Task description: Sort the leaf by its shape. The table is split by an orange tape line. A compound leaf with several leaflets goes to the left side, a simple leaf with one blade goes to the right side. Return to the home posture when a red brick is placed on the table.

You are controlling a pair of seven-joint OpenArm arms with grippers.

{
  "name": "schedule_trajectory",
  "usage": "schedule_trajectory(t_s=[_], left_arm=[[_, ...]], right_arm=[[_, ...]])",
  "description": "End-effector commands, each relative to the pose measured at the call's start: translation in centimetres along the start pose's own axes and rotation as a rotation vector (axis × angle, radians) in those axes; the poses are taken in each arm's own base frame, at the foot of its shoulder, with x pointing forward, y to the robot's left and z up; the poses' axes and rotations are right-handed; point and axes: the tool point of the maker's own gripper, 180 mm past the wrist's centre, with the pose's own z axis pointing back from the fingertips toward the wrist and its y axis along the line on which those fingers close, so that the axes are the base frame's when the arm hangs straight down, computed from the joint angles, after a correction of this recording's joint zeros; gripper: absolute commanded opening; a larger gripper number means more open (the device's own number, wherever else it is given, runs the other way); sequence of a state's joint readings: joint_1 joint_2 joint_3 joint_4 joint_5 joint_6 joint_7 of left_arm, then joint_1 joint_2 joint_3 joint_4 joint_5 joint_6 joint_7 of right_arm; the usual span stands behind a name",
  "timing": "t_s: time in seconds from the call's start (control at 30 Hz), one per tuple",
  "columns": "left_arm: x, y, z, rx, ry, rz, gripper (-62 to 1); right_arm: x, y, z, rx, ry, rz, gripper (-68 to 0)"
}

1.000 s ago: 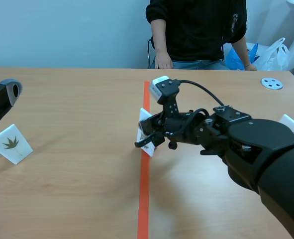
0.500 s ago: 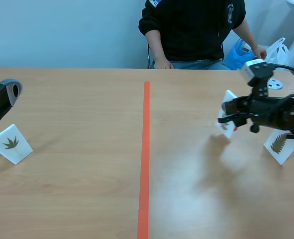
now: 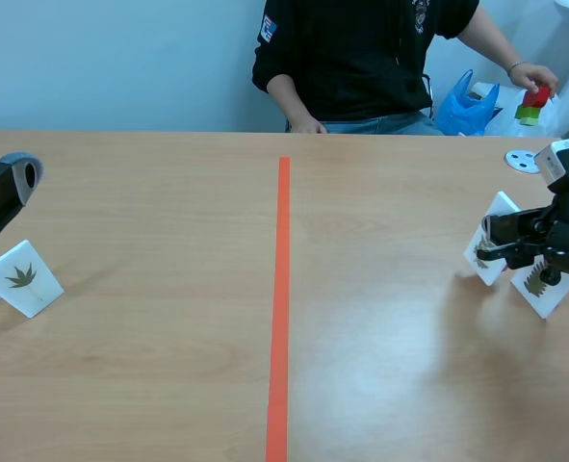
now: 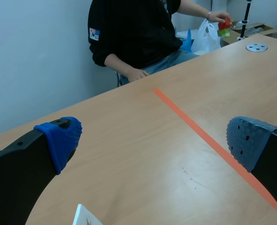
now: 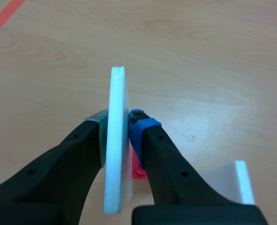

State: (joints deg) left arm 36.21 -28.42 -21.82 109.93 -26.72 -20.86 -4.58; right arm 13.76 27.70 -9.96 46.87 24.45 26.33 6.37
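In the scene view, the right gripper (image 3: 489,252) is clamped on a white leaf card (image 3: 497,216) low over the table's right half. It is well past the orange tape line (image 3: 282,289) and just beside another leaf card (image 3: 539,281). A person's hand (image 3: 530,82) holds a red brick (image 3: 537,95) off the table, so homing is not yet due. In the left wrist view, the left gripper (image 4: 152,145) gapes with nothing between its pads, a third card (image 4: 86,216) under it. In the right wrist view, the held card (image 5: 116,154) stands edge-on and upright, pinched between the pads. Whether it touches the wood is unclear, so lower it until it seats. Then part the fingers only slightly, so the neighbouring card (image 5: 232,180) is not nudged.
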Motion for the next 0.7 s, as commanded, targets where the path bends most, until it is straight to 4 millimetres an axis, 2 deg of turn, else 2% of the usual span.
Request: schedule_trajectory(t_s=[0.0,0.1,0.3,0.5,0.67], left_arm=[[0.9,0.1,0.0,0.002,-0.032,0.001,1.4],[0.9,0.1,0.0,0.002,-0.032,0.001,1.4],[0.9,0.1,0.0,0.002,-0.032,0.001,1.4],[0.9,0.1,0.0,0.002,-0.031,0.001,1.4],[0.9,0.1,0.0,0.002,-0.032,0.001,1.4]], right_arm=[[2.2,-0.2,-0.3,0.000,-0.057,0.014,-54.1],[1.9,-0.2,-0.3,-0.006,-0.054,0.012,-48.8],[1.8,-0.5,-0.2,-0.029,-0.059,0.012,-44.8],[2.0,-0.7,-0.2,-0.038,-0.071,0.013,-37.9],[2.9,-1.3,0.6,-0.034,-0.072,0.044,-37.8]])
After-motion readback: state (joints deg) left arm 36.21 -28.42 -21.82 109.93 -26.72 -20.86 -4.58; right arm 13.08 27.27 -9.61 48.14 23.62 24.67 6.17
